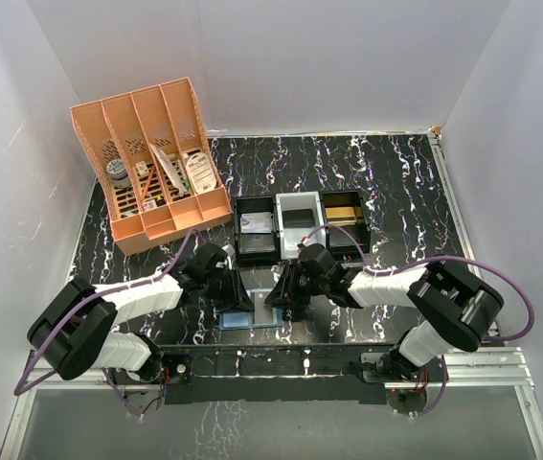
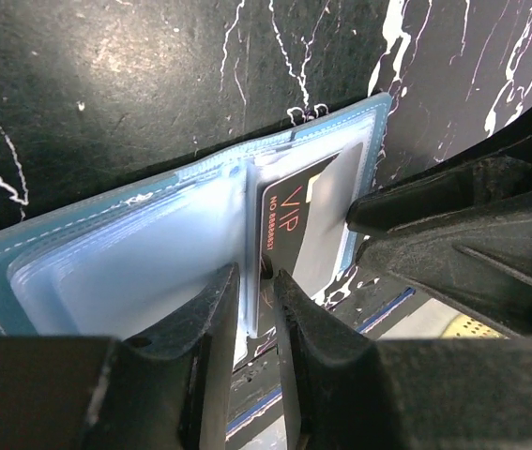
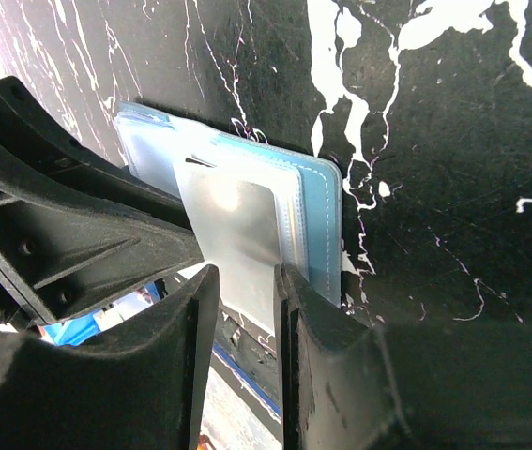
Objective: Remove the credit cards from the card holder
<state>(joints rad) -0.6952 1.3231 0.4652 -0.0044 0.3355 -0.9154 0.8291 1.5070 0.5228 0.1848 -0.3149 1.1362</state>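
Top external view, item one: card holder (image 1: 250, 316), teal-blue bifold, lying open on the black marbled surface (image 1: 395, 182) just in front of the white tray (image 1: 284, 235), between the two hands.

Item two: credit card (image 2: 296, 220), black, lettered "VIP", seated in a clear pocket of the holder. No card lies loose on the surface, so by my reading nothing is out yet and the whole extraction remains. Whether other pockets hold more cards cannot be told.

Item three: left hand (image 2: 258, 300), fingers nearly together, either side of the card's near corner and the pocket edge. Whether they actually grip the card cannot be told.

Item four: right hand (image 3: 242, 300), closed narrowly on a frosted pocket leaf (image 3: 233, 225) of the holder, apparently pinning it.

Surroundings: one black tray (image 1: 240, 235) touching the white tray's left side, another (image 1: 361, 230) on its right; orange desk organiser (image 1: 127, 235) well to the white tray's left and behind.

Obstructions: the pocket film covers the card, and the right hand's fingers crowd the card's far edge.
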